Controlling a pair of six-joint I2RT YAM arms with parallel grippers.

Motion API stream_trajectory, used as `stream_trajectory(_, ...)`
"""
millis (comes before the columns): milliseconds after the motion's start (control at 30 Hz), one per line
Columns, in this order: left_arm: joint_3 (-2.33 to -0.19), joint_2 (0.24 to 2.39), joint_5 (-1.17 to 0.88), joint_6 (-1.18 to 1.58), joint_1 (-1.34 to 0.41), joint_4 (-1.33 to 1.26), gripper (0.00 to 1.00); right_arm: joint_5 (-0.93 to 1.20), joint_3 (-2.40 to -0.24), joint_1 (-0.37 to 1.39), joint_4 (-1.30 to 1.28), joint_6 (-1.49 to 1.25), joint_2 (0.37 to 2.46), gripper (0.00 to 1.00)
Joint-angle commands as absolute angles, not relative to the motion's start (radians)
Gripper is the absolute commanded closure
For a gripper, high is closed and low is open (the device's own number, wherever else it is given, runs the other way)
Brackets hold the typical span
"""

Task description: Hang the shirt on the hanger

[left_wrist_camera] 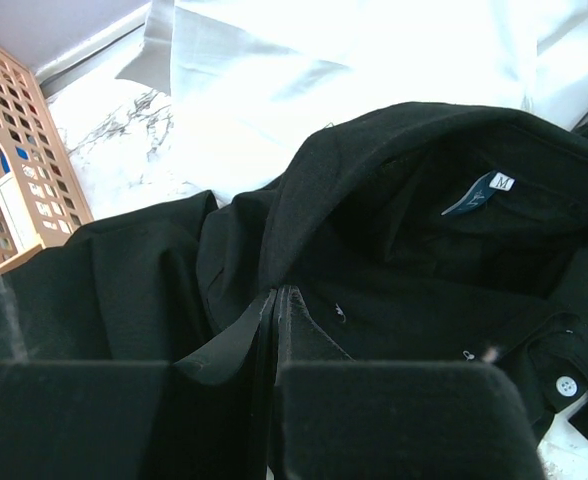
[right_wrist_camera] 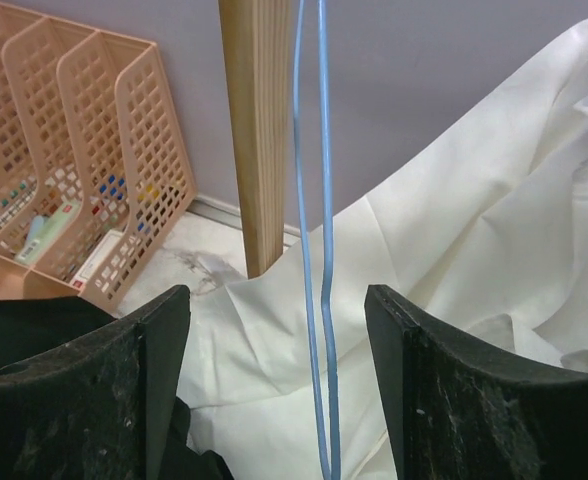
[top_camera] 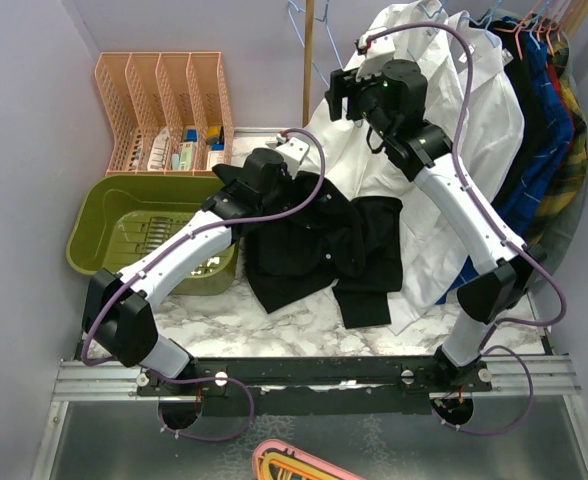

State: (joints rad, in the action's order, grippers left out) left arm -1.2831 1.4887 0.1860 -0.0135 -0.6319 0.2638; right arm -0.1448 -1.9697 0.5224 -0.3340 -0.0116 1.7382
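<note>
The black shirt point(top_camera: 319, 245) lies crumpled on the marble table, collar and size label point(left_wrist_camera: 479, 195) up. My left gripper point(top_camera: 236, 180) is shut on a fold of it near the collar, as the left wrist view point(left_wrist_camera: 276, 300) shows. The light-blue wire hanger point(top_camera: 314, 55) hangs at the back beside a wooden post. My right gripper point(top_camera: 336, 98) is raised there and open. In the right wrist view the hanger's two wires point(right_wrist_camera: 319, 300) run down between the spread fingers point(right_wrist_camera: 164, 350) without touching them.
White shirts point(top_camera: 474, 130) and blue plaid garments point(top_camera: 549, 120) hang at the back right. A peach file rack point(top_camera: 164, 110) and a green basin point(top_camera: 134, 230) stand at the left. The wooden post point(right_wrist_camera: 259, 130) stands beside the hanger.
</note>
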Motion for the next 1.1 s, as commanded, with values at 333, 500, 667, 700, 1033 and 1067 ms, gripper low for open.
stream_trajectory(333,-1.269,1.427,0.125,0.000,-0.620,0.249,1.00,-0.060,-1.935,0.466,-0.242,0.000,1.771,0.55)
stream_trajectory(500,-1.277,1.433,0.116,0.000,-0.618,0.254,0.99,-0.043,-1.995,0.460,-0.264,-0.002,1.812,0.59)
stream_trajectory(667,-1.281,1.438,0.110,0.000,-0.617,0.256,0.99,-0.017,-2.057,0.459,-0.295,0.000,1.856,0.64)
stream_trajectory(700,-1.282,1.438,0.112,0.001,-0.617,0.256,0.99,-0.015,-2.070,0.459,-0.304,-0.001,1.866,0.64)
stream_trajectory(1033,-1.297,1.437,0.119,-0.001,-0.609,0.266,0.98,-0.019,-2.104,0.458,-0.316,0.001,1.894,0.78)
stream_trajectory(1067,-1.298,1.433,0.119,0.000,-0.606,0.265,0.98,-0.016,-2.101,0.459,-0.315,0.001,1.893,0.84)
